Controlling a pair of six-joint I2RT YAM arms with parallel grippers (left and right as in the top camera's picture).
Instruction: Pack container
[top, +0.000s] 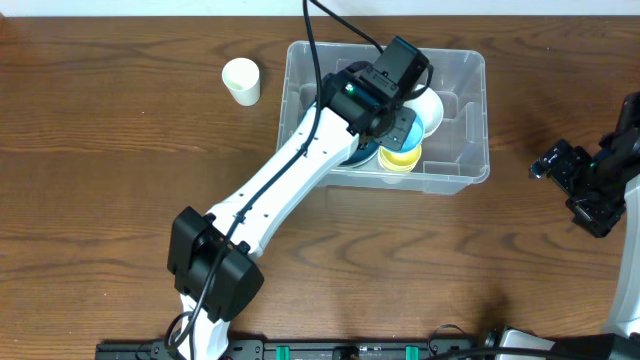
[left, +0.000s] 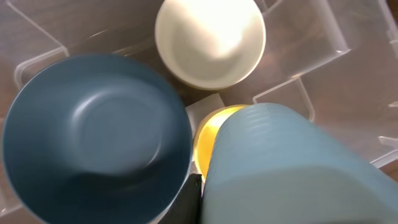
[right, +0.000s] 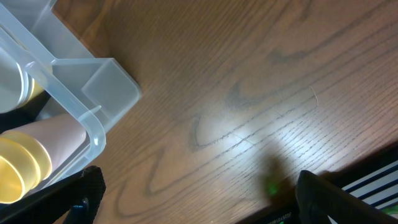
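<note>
While my left hand (top: 397, 122) hangs above the container (top: 468, 62), a pale blue cup (left: 292, 168) crowds right up against it; one dark finger (left: 193, 199) lies along the cup's side, the other is hidden, so I cannot tell whether I am pinching it. Beneath that hand sit a blue bowl (left: 93, 137), a yellow cup (left: 210, 134) and a white cup (left: 209, 40). My right hand (right: 199, 180) is spread wide over the wooden table (right: 249, 93), the container's corner near one of its fingers.
</note>
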